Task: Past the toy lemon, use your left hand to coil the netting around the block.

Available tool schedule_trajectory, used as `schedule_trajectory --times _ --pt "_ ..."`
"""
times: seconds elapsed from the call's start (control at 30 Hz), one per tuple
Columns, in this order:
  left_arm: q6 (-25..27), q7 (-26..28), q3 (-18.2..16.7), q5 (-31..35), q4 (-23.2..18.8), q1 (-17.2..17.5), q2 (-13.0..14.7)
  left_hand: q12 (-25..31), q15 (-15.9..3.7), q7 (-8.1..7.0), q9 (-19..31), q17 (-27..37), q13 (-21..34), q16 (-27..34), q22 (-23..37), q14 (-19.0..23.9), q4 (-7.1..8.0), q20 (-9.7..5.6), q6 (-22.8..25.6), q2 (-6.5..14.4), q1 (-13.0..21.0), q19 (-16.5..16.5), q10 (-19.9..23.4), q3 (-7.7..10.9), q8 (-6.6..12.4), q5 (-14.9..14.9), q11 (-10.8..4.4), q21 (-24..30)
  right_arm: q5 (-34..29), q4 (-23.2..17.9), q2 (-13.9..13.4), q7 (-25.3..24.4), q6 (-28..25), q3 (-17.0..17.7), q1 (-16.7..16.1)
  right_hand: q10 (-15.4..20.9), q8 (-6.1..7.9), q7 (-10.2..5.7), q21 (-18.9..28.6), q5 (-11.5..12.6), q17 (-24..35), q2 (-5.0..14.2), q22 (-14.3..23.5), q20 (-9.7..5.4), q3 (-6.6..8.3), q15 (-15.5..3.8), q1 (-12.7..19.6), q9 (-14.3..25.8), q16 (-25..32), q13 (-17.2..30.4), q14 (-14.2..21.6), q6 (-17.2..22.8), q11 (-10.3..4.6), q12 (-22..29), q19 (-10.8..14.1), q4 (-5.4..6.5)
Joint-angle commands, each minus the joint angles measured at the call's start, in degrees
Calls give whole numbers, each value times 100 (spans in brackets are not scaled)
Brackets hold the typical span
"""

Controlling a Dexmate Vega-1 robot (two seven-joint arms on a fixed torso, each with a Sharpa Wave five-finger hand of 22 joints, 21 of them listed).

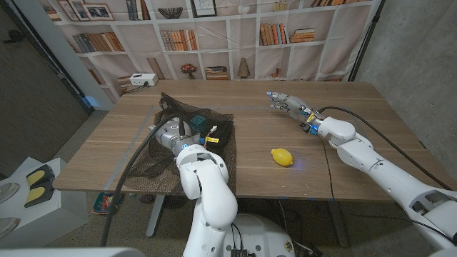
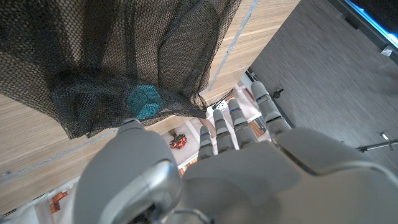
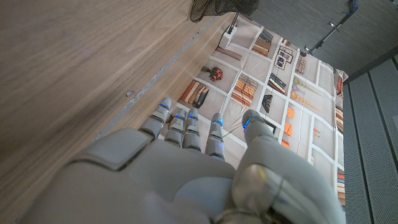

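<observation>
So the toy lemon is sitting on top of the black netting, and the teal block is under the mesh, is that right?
Not quite. The toy lemon lies on bare wood, clear of the black netting, as the head view shows. The rest holds: the left wrist view shows the teal block under the mesh.

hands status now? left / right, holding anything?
Left hand: open, fingers apart, above the netting, not gripping it.
Right hand: open, holding nothing, above the table.
</observation>
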Motion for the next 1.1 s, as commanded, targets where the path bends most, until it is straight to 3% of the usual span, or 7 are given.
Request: schedule_trajectory --times 0.03,0.2,0.3,0.4,0.6,0.77,1.1 --pt "-199 -349 -1110 -499 -353 64 -1152 89 266 211 46 -66 13 56 19 -16 -39 27 -266 23 -400 277 -122 -196 55 -9 291 -157 -10 152 13 165 75 -36 113 20 -13 10 1 14 10 -13 12 -9 16 27 -21 30 40 26 22 40 -11 -17 21 48" --pt "-369 -626 -1383 -948 -477 1 -999 75 241 197 47 -82 10 20 14 -93 -78 32 -284 31 -369 335 -174 -188 56 -3 240 -170 -46 48 -13 139 11 -58 104 20 -14 8 -1 13 11 -16 12 -6 14 27 -24 30 40 27 24 37 -11 -18 19 50" --pt "-271 -374 -1355 -986 -418 24 -791 67 248 200 48 -88 9 1 9 -138 -99 37 -312 37 -347 324 -205 -182 51 0 219 -196 -53 -34 -26 89 -36 -57 77 18 -15 8 -1 13 11 -17 12 -6 14 29 -25 30 37 27 18 35 -13 -19 19 50" --pt "-228 26 -1200 -987 -375 80 -484 38 207 157 49 -108 2 -85 -11 -396 -178 34 -322 75 -268 12 -336 -153 66 3 129 -426 -60 -59 -27 72 -33 -59 63 18 -14 8 1 12 12 -18 12 -1 13 26 -27 30 37 27 17 36 -12 -20 23 52" --pt "-346 -507 -1284 -291 -171 -195 -675 54 208 111 51 -111 0 -59 -9 -379 -199 39 -313 100 -256 -66 -335 -145 75 -2 91 -509 -92 -189 -55 -31 -127 -58 31 19 -15 5 0 11 13 -23 12 -3 10 23 -33 30 36 28 18 34 -15 -20 22 55" --pt "-357 -706 -1486 -495 -167 -279 -658 73 230 102 51 -114 -1 -26 -3 -314 -206 37 -364 87 -269 -47 -313 -159 60 -5 132 -535 -142 -283 -69 -89 -207 -85 29 23 -15 1 -1 9 14 -26 12 -1 7 25 -39 30 35 29 15 32 -8 -18 21 59" --pt "-535 -760 -1661 -1049 -209 -365 -144 123 137 73 50 -124 -6 6 7 -242 -244 34 -211 85 -247 39 -219 -164 126 -2 55 -571 -180 -514 -106 -246 -317 -81 -52 21 -16 8 -1 7 17 -29 12 -2 2 33 -51 30 33 29 11 29 -15 -21 22 67"
